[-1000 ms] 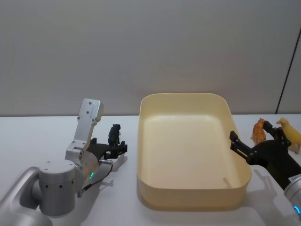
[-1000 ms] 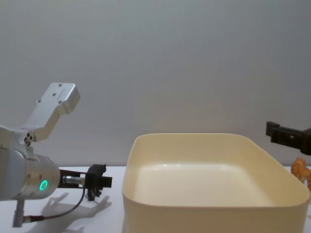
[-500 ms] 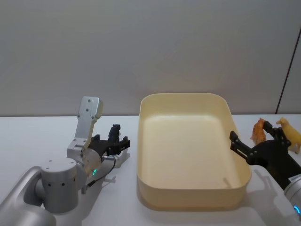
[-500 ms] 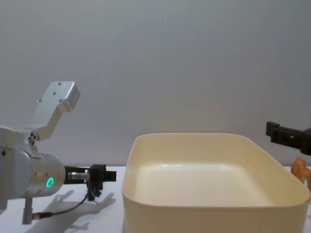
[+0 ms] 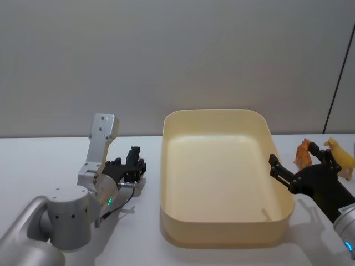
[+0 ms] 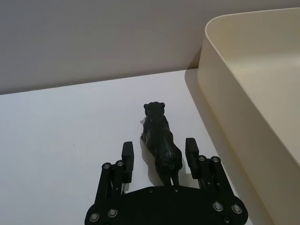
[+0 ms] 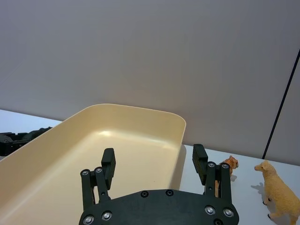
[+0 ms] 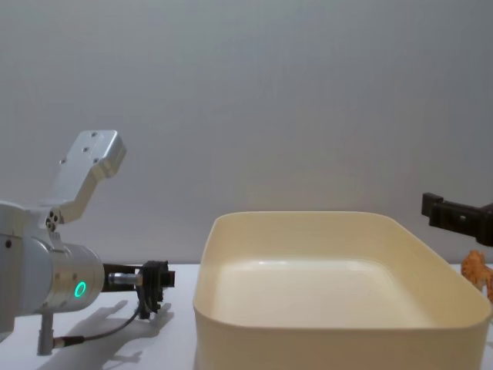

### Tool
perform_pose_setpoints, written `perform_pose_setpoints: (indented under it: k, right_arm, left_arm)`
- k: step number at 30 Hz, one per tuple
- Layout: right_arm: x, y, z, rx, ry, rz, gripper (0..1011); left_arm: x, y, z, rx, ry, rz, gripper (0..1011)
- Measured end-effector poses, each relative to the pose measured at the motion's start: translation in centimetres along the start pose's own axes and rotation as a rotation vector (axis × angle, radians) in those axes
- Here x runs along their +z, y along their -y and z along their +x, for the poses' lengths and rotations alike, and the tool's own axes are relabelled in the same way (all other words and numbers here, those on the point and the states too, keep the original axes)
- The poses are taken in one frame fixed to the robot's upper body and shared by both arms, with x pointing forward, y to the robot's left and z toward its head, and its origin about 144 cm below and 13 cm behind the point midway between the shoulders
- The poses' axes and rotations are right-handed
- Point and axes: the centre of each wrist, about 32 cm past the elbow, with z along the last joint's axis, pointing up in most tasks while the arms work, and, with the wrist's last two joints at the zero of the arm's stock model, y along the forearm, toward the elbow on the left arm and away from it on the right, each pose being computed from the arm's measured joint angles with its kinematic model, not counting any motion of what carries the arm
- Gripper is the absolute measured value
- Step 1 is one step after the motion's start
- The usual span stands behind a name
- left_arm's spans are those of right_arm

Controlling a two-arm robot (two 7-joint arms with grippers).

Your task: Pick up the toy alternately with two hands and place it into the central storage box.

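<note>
While the black toy animal [image 6: 158, 137] stands on the white bench [image 5: 50, 160] just left of the cream-yellow storage box [image 5: 222, 235], the left hand [image 6: 159, 149] straddles it, fingers spread on either flank with slim gaps showing. Right of the box, the right hand [image 7: 154, 161] hangs wide open and empty beside the rim, with an orange toy tiger [image 5: 303, 154] and a yellow toy sheep [image 5: 341, 157] standing just beyond it.

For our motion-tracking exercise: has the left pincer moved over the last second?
Yes. The left pincer has drawn slightly closer to the cream storage tub's left wall and farther up the table, now straddling the black toy animal.
</note>
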Motion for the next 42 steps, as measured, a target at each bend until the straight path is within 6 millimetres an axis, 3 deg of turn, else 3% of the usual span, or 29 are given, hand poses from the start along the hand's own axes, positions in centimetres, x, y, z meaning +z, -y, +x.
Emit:
perform_pose_setpoints:
  k: [12, 25, 42]
  right_arm:
    - [0.0, 0.0, 0.0, 0.000, 0.000, 0.000, 1001]
    - [0.0, 0.0, 0.0, 0.000, 0.000, 0.000, 1001]
    - [0.0, 0.0, 0.0, 0.000, 0.000, 0.000, 1001]
  left_arm:
    - [0.0, 0.1, 0.0, 0.000, -0.001, -0.001, 309]
    - [0.4, -0.2, 0.0, 0.004, 0.002, -0.026, 301]
    - [4.0, -3.3, -0.9, -0.061, 0.089, -0.129, 301]
